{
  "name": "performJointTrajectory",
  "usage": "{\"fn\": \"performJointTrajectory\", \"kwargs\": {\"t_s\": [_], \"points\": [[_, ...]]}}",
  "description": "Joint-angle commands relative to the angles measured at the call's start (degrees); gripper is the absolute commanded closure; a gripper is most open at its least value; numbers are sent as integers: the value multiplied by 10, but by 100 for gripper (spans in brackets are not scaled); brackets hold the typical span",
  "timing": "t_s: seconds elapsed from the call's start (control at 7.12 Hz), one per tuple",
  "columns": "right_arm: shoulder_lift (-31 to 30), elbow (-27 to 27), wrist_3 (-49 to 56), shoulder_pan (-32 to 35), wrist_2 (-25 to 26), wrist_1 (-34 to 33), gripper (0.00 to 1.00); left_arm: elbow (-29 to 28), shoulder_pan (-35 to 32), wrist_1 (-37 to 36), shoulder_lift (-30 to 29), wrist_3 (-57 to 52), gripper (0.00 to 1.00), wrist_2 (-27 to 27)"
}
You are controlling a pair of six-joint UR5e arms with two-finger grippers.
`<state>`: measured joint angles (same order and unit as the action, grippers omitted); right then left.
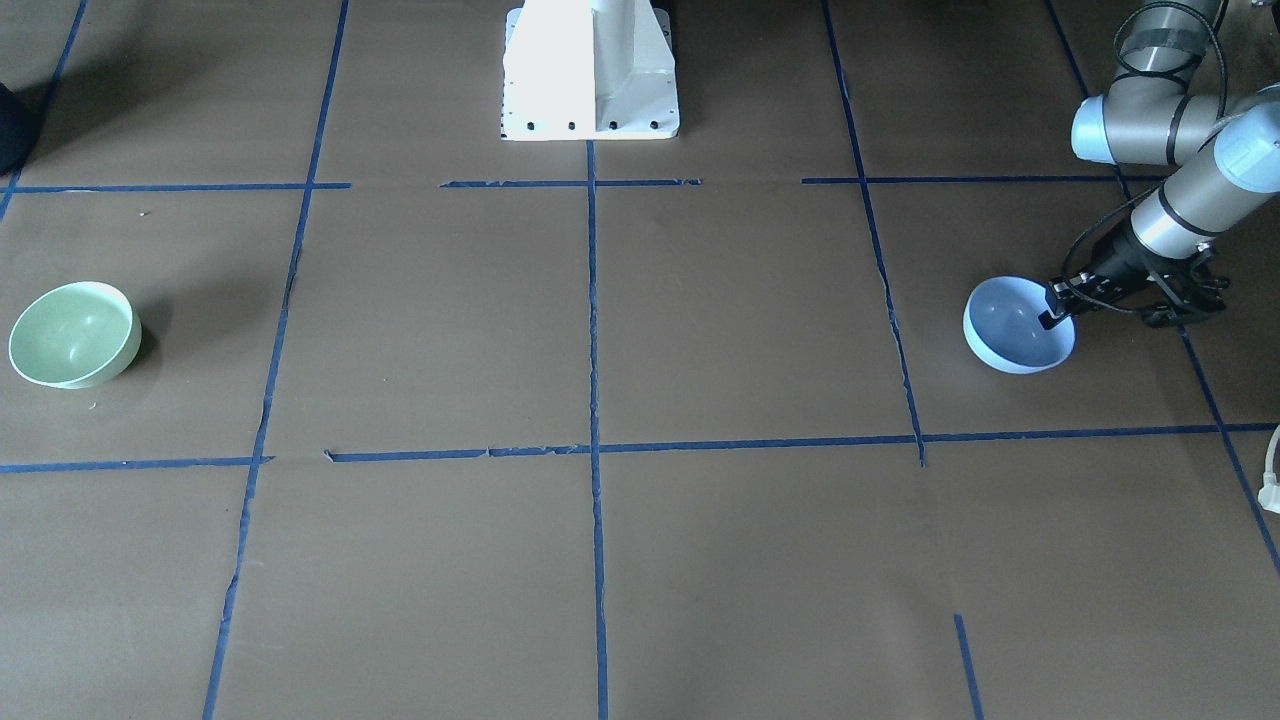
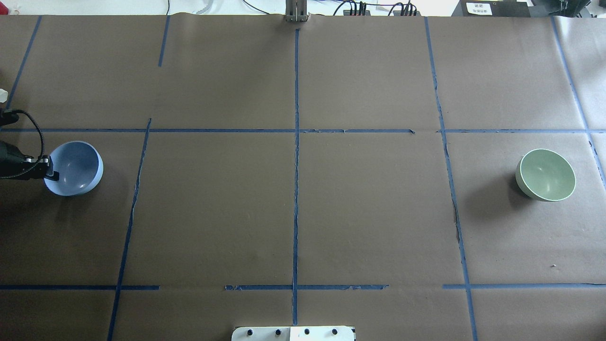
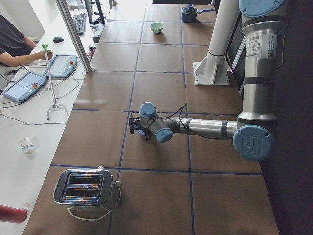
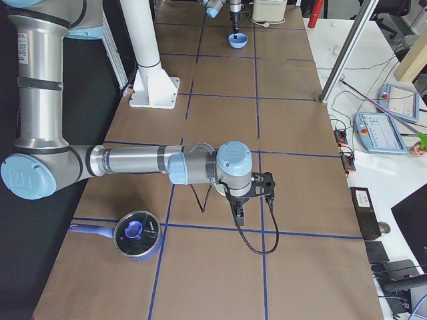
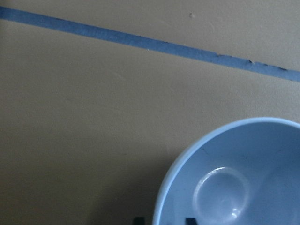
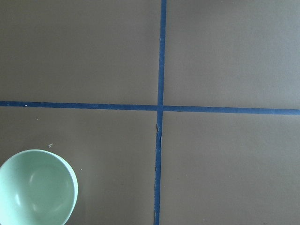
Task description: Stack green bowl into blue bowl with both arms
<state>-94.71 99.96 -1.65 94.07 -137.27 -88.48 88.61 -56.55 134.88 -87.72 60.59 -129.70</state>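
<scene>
The blue bowl (image 1: 1015,330) stands upright on the brown table at my left end; it also shows in the overhead view (image 2: 75,166) and far off in the right side view (image 4: 238,41). My left gripper (image 1: 1052,310) (image 2: 52,174) is closing on its rim, with one fingertip inside the bowl and one outside. The left wrist view shows the bowl (image 5: 234,178) and both tips at its bottom edge. The green bowl (image 1: 72,335) (image 2: 546,174) stands upright and alone at the opposite end, and appears in the right wrist view (image 6: 36,187). My right gripper (image 4: 240,212) hangs over the table some way from it; I cannot tell whether it is open or shut.
The white pedestal base (image 1: 590,70) stands at the robot's side of the table, middle. Blue tape lines (image 2: 296,142) mark a grid. A chrome toaster (image 3: 85,188) sits beyond the blue bowl's end. A blue pot with a lid (image 4: 137,235) sits beyond the green bowl's end.
</scene>
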Motion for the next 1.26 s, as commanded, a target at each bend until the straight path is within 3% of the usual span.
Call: {"fn": "performJointTrajectory", "kwargs": {"t_s": [0.0,0.14,0.28,0.42,0.56,0.84,1.12], "points": [[-2,-2,-28,-1,-16,1,0,49,-35,-79,-25,4,100,-71],[-8,-1,-28,-1,-17,1,0,106,-36,-189,-66,9,100,-73],[-9,-1,-26,-1,-17,8,0,134,-33,-289,-145,49,100,-72],[-11,-6,-30,-1,-16,30,0,132,-5,-320,-226,131,100,-69],[-11,-6,-32,-1,-18,31,0,126,65,-320,-282,217,100,-36],[-11,-6,-36,-1,-24,30,0,105,215,-318,-361,323,100,113],[-11,-6,-36,-1,-46,30,0,43,247,-298,-412,342,100,147]]}}
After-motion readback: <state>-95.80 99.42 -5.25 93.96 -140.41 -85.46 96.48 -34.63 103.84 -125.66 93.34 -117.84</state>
